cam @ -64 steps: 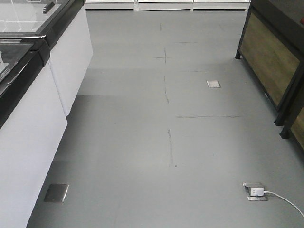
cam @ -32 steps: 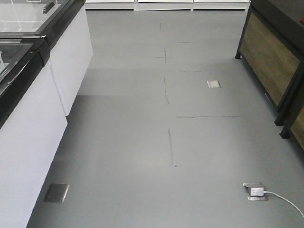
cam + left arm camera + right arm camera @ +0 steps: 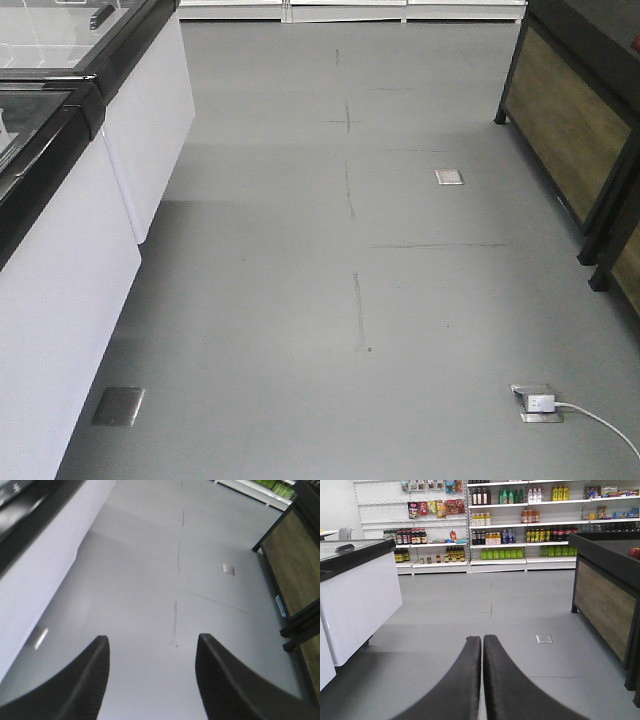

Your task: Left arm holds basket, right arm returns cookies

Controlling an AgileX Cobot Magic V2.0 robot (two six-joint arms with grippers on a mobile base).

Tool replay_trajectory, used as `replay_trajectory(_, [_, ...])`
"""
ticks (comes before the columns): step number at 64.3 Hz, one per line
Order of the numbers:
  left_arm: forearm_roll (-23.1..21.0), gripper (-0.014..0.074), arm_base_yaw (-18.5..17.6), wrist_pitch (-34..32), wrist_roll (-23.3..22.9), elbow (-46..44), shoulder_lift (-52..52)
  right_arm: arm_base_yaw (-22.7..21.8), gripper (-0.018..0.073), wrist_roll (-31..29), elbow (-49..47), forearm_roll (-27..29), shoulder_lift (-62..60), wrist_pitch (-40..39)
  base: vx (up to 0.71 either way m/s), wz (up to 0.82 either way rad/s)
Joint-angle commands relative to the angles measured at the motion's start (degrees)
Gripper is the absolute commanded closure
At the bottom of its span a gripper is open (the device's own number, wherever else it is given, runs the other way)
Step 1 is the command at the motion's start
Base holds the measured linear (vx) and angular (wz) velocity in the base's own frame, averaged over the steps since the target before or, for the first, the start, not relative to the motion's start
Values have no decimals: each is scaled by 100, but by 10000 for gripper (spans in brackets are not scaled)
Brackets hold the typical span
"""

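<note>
As seen from the front, a white cabinet with a black rim was placed along the left edge, and a flush metal plate was set into the grey floor just beside its base. Further right, a small square plate was seen in the floor. Nearer the camera, a white plug was seated in an opened floor socket, and a white cable was led from it to the right edge. A black-framed stand with wood panels was placed at the far right.

From the left wrist, the left gripper was seen with its fingers spread wide above the floor, nothing being held between them. From the right wrist, the right gripper was seen with its fingers pressed together on nothing, pointed towards stocked shelves at the back. Where the basket and the cookies lay could not be told.
</note>
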Motion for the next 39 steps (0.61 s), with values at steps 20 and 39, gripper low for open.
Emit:
replay_trajectory(20, [-2155,216,3,-237,156,-1009,1632,-30,567,-5,16,-3,-72,-437,0,0])
replay_trajectory(39, [-2434,216,1393,1311,736,-2986,2333,-30,567,-5,16,-3,-72,-437,0,0])
